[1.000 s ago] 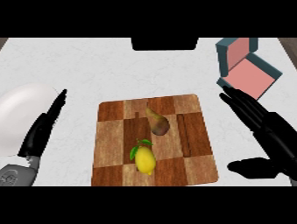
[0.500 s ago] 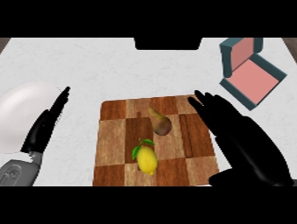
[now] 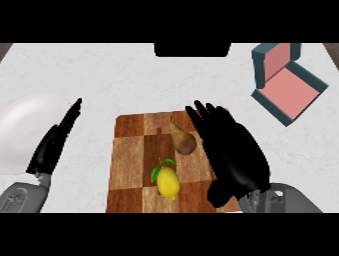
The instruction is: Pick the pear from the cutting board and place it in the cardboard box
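Since the earlier frame the black right hand, fingers straight, has shifted left over the checkered wooden cutting board, just beside the brown pear. Teal, pink-lined cardboard box: well apart. Left hand: open, resting. Risk: nudging the yellow lemon.

A yellow lemon with green leaves lies toward the near end of the wood; a white plate rests at the left on the pale desk; a dark block sits at the far edge.
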Tool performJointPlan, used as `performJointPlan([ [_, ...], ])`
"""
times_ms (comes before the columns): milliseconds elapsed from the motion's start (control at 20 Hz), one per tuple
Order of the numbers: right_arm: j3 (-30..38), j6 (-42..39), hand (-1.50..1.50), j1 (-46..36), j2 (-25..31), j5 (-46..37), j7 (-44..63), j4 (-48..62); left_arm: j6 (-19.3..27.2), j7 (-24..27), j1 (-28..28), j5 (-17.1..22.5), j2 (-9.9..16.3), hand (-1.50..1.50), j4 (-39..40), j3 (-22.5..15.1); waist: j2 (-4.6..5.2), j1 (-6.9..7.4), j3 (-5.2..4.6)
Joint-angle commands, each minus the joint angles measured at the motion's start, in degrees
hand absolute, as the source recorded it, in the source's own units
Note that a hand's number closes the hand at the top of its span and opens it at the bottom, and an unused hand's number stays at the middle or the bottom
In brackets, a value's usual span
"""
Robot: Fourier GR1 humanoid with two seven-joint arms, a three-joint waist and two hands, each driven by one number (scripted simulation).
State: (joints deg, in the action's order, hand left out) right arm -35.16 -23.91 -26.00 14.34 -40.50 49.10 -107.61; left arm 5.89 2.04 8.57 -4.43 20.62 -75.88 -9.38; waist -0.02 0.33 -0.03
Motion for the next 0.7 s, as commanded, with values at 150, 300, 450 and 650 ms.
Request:
performJointPlan([
  [150,-2.08,0.28,-1.5,1.3,-8.37,-5.23,-1.06,7.62,-2.53,0.09,0.44,-1.19,-0.11,0.0,0.95,3.12,0.02,-0.2,0.03],
  [300,3.0,-1.12,-1.5,0.94,-5.66,-6.67,-6.87,9.46,-4.0,1.43,-1.2,-1.77,-0.34,0.0,0.34,4.34,0.01,-0.19,0.03],
  [450,2.7,2.25,-1.5,2.74,-4.16,-10.49,-10.17,8.99,-2.66,-1.18,-4.17,-3.03,-2.41,0.0,-5.54,2.55,-0.05,-0.11,0.05],
  [650,4.12,5.59,-1.5,0.86,-5.63,-13.44,-16.05,13.61,-4.44,1.03,-0.91,-3.34,-1.48,0.0,0.38,5.81,0.03,-0.24,0.03],
])
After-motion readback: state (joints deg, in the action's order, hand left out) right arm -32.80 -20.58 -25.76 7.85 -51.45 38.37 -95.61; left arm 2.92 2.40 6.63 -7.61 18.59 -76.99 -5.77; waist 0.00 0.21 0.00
